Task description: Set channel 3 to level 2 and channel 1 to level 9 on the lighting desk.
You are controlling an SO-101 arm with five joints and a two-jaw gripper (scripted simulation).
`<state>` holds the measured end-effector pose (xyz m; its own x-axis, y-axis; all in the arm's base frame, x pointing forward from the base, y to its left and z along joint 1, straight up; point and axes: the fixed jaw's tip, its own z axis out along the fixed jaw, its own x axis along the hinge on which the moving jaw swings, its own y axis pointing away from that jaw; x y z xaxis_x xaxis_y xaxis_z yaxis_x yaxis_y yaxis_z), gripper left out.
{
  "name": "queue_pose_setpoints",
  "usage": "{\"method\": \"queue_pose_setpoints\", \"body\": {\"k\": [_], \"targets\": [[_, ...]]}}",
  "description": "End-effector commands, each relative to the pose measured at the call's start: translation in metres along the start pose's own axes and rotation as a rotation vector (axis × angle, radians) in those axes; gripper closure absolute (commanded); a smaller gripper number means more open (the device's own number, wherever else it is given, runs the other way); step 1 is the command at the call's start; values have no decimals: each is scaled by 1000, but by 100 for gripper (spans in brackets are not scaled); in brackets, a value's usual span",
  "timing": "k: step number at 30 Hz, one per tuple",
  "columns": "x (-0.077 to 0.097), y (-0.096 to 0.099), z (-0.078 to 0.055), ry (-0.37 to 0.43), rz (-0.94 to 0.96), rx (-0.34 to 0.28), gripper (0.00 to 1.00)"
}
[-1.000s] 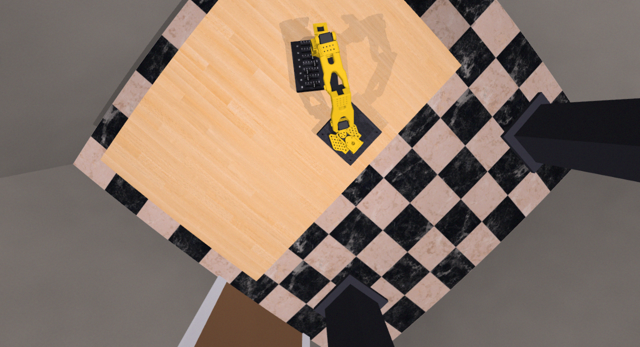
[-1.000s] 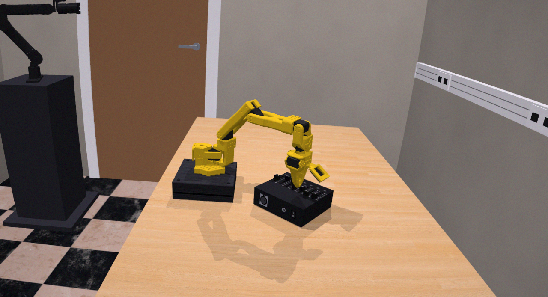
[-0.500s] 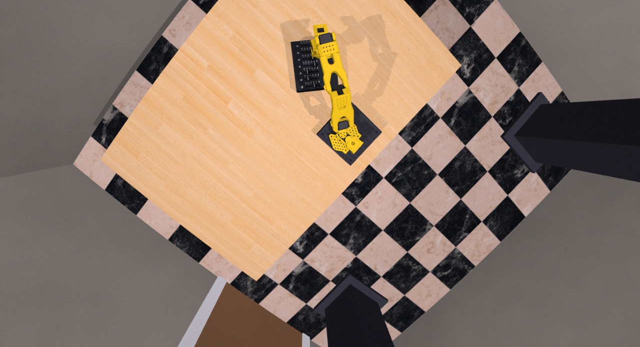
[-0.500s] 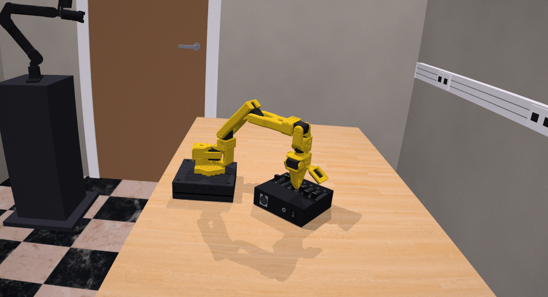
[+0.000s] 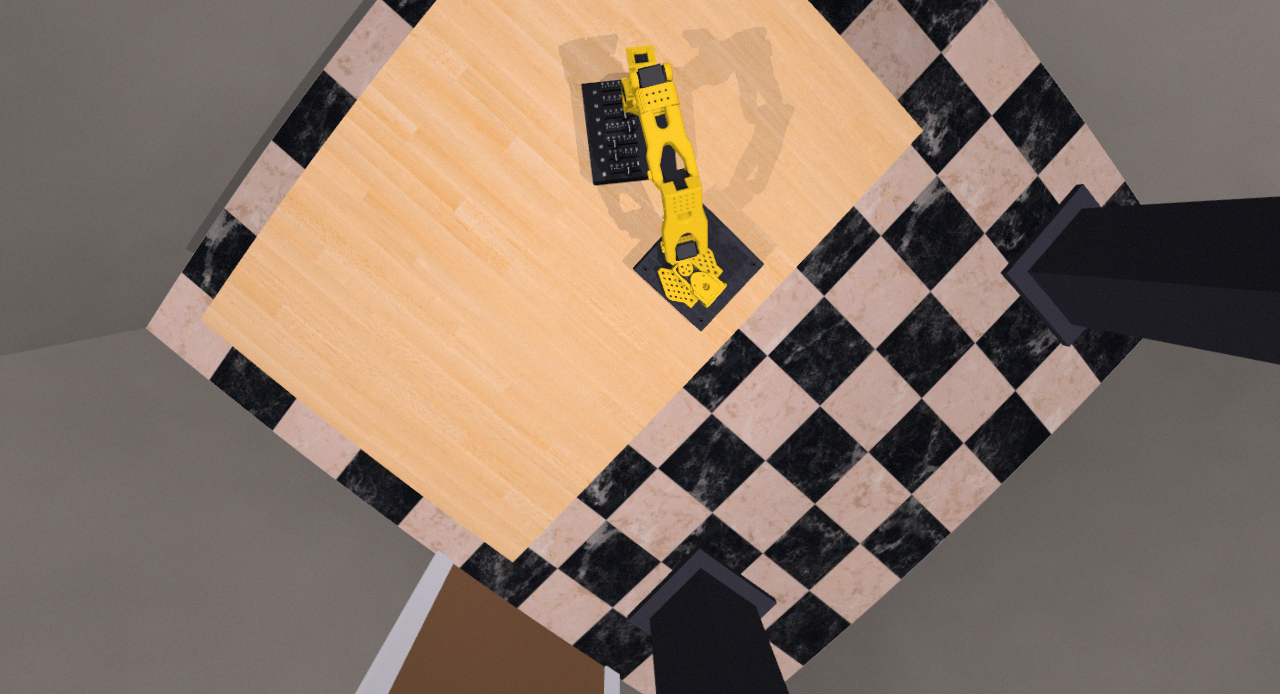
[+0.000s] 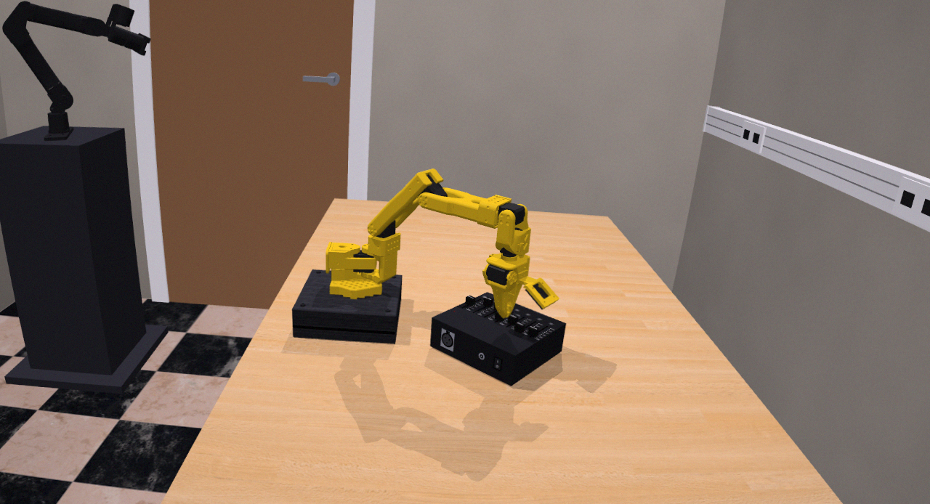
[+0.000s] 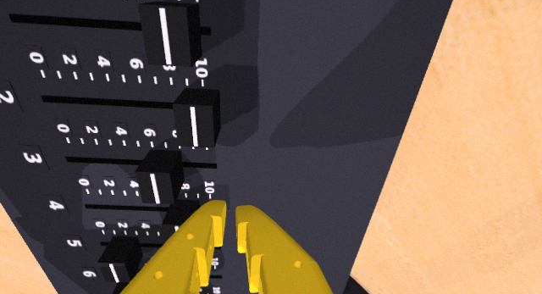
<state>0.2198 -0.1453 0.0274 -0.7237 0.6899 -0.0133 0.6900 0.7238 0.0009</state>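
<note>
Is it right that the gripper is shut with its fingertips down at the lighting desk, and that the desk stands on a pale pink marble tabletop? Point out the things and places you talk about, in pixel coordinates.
Not quite: the tabletop (image 5: 402, 314) (image 6: 617, 423) is light wood, as the exterior view shows. The gripper (image 6: 504, 315) (image 7: 230, 205) is indeed shut with its fingertips down at the lighting desk (image 5: 594, 163) (image 6: 468, 342) (image 7: 305, 95).

The lighting desk lies on the pale wooden bench, which shows to its right and in the near left corner. The channel 2 knob sits close to its slot's right end; the channel 3 knob stands farther left, just past the slot's middle. The end effector is closed on nothing, a narrow gap between its yellow fingertips, and partly hides the nearer faders.
</note>
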Motion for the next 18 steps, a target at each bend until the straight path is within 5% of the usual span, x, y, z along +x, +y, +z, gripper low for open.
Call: {"method": "queue_pose_setpoints", "body": {"k": [1, 18], "targets": [[1, -1, 2, 14, -2, 1, 100], [1, -1, 12, 14, -2, 1, 100]]}}
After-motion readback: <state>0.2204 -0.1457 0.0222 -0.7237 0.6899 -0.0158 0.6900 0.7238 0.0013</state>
